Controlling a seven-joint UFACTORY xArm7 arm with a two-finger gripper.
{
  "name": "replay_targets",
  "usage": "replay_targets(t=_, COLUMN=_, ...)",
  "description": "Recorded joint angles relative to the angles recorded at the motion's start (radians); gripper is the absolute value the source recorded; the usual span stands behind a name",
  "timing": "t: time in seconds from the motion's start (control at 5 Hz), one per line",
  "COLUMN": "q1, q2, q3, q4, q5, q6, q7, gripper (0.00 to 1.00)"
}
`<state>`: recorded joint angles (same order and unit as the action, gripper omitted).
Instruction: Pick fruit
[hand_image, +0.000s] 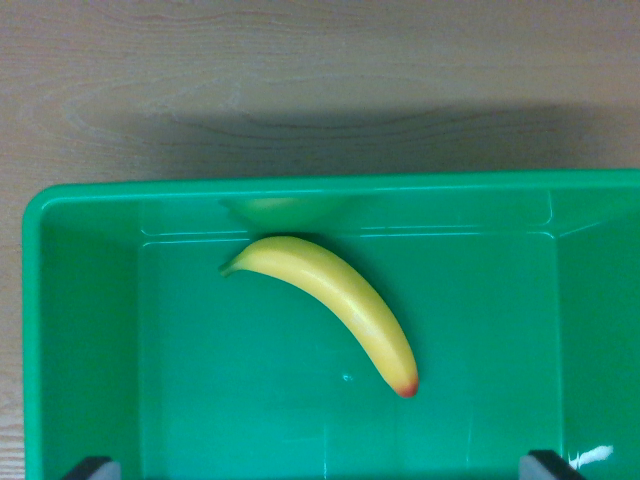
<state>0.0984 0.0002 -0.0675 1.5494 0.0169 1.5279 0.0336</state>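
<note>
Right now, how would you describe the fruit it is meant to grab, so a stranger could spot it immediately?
On the pale wooden table sits a bright green plastic bin. Inside, on its floor, lies a curved yellow banana, its greenish stem near the far wall and its reddish tip pointing toward the wrist view's lower right. It is the only visible item in the bin, yellow against green.
</note>
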Motion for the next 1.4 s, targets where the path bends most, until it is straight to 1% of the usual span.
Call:
replay_targets(t=0.2, q1=0.0000, q2=0.000, q3=0.000, q4=0.000, q5=0.0000, q6=0.000, q7=0.000, gripper=0.00)
replay_targets(t=0.4, q1=0.0005, q2=0.009, q3=-0.001, q4=-0.018, q5=-0.0014, q6=-0.028, q7=-0.011, gripper=0.00)
replay_targets(t=0.6, q1=0.0005, q2=0.009, q3=-0.001, q4=-0.018, q5=-0.0014, q6=-0.028, q7=-0.011, gripper=0.00)
replay_targets(t=0.8, q1=0.0010, q2=0.019, q3=-0.001, q4=-0.039, q5=-0.0029, q6=-0.060, q7=-0.024, gripper=0.00)
replay_targets(t=1.0, q1=0.0010, q2=0.019, q3=-0.001, q4=-0.039, q5=-0.0029, q6=-0.060, q7=-0.024, gripper=0.00)
replay_targets(t=1.2, q1=0.0015, q2=0.030, q3=-0.002, q4=-0.062, q5=-0.0046, q6=-0.095, q7=-0.039, gripper=0.00)
replay_targets(t=1.4, q1=0.0015, q2=0.030, q3=-0.002, q4=-0.062, q5=-0.0046, q6=-0.095, q7=-0.039, gripper=0.00)
